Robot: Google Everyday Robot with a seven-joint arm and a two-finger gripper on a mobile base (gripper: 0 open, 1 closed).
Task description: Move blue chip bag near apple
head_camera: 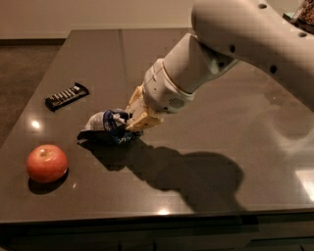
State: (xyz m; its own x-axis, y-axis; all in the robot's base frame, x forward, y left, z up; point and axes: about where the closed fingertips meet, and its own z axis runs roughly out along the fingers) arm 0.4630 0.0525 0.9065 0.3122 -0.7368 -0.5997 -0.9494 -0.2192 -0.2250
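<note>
Table (255, 132): apple (47, 163), wrapper (66, 96), bag (104, 128) (at gripper (129, 120)?)

White rounded arm (245, 44), tan claw (128, 122) at tip

My jaws low over dark table (245, 122), left of centre, opening at right end of crinkled dark-blue-and-white foil chip bag (105, 126). Tips buried in folds, so that end of bag hidden. My white arm (235, 44) cut off by top and right edges. Brownish thing (306, 12) in top right corner mostly out of frame, unidentifiable. White marks on flat black wrapper (66, 96) too small to read.
</note>
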